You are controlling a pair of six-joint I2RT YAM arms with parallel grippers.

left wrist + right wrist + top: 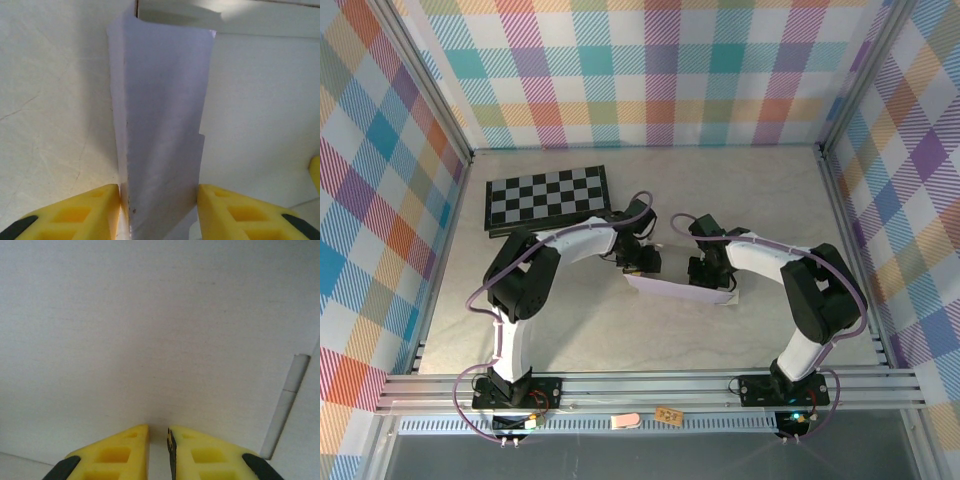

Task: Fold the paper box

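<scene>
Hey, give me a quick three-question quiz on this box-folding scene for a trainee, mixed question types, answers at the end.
1. True or false: the checkerboard lies on top of the paper box.
2. What stands between the fingers of the left gripper? A) a lavender flap B) the checkerboard C) nothing
3. Fill in: the arm nearer the checkerboard is the ___ one.
Key: 1 false, they lie apart; 2 A; 3 left.
</scene>
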